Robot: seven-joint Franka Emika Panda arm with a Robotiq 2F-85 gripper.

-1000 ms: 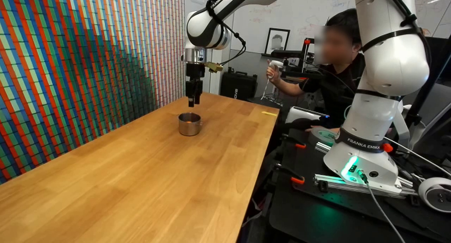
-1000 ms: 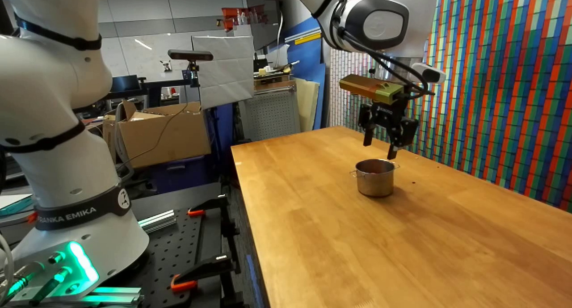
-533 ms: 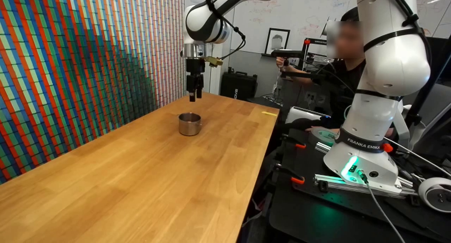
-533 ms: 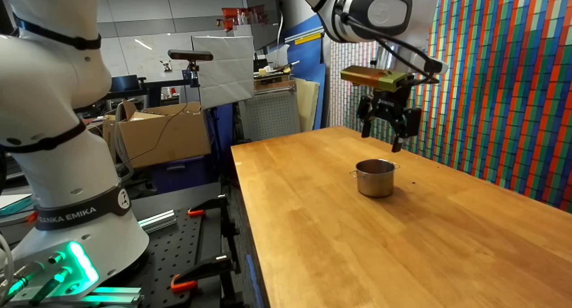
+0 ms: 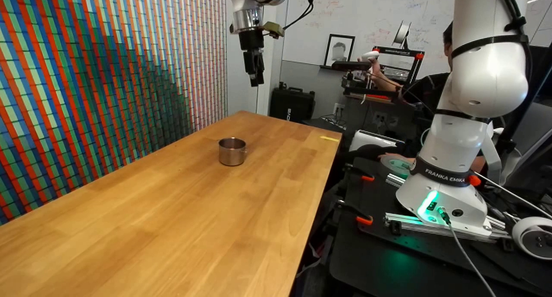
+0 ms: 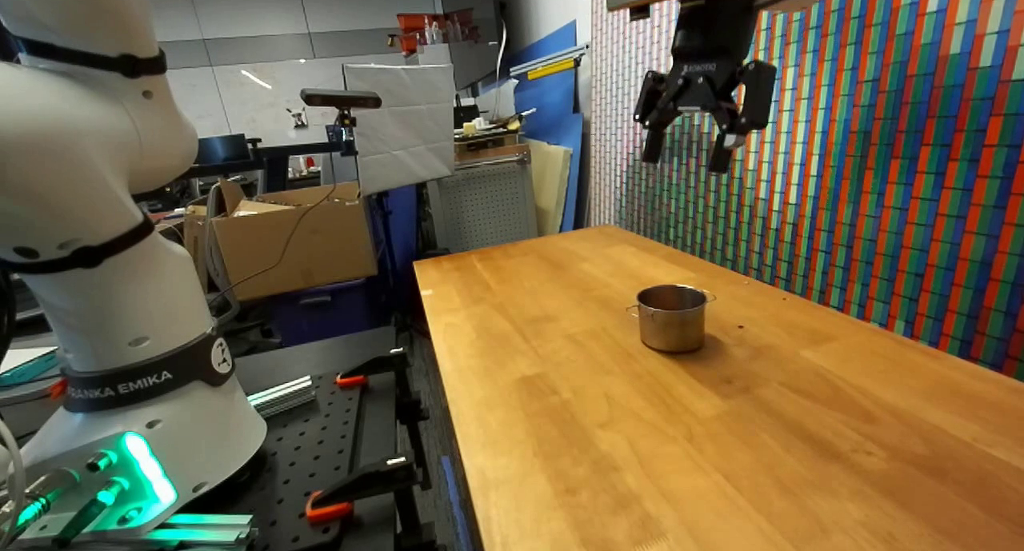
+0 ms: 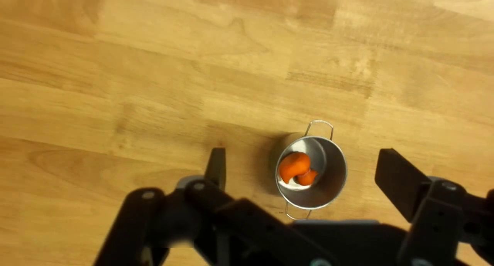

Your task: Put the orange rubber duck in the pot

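While the pot (image 6: pixel 673 331) stood upright on the wooden table (image 5: pixel 194 211), the orange rubber duck (image 7: pixel 295 167) was found inside it, as the wrist view confirmed. The duck's larger rounded part lay toward one side of the pot, with the smaller part nearer the middle; whether it sat upright or on its side could not be determined. Two wire handles (image 7: pixel 319 121) projected from opposite sides of the pot. A shadow (image 7: pixel 265 161) fell on the wood beside it.

The gripper (image 6: pixel 686 154) hung well above the table, pointing downward, and was well apart from the pot in both exterior views. Its jaws were spread wide. In the wrist view the pot appeared between the two fingers (image 7: pixel 401 185), though the exterior views placed it well below their tips.

A small dark speck (image 6: pixel 740 326) was noted on the wood near the pot, and a yellow strip (image 5: pixel 329 139) lay close to the table's edge. The robot arm (image 5: pixel 487 77) showed a green light (image 5: pixel 428 203) at its base. A multicoloured checked wall (image 5: pixel 90 81) ran along one long side of the table. A person (image 5: pixel 427 88), partly hidden behind the arm, held up a white device (image 5: pixel 370 55). In an exterior view, an opened cardboard box (image 6: pixel 292 239) was recorded above a blue bin (image 6: pixel 320 311).
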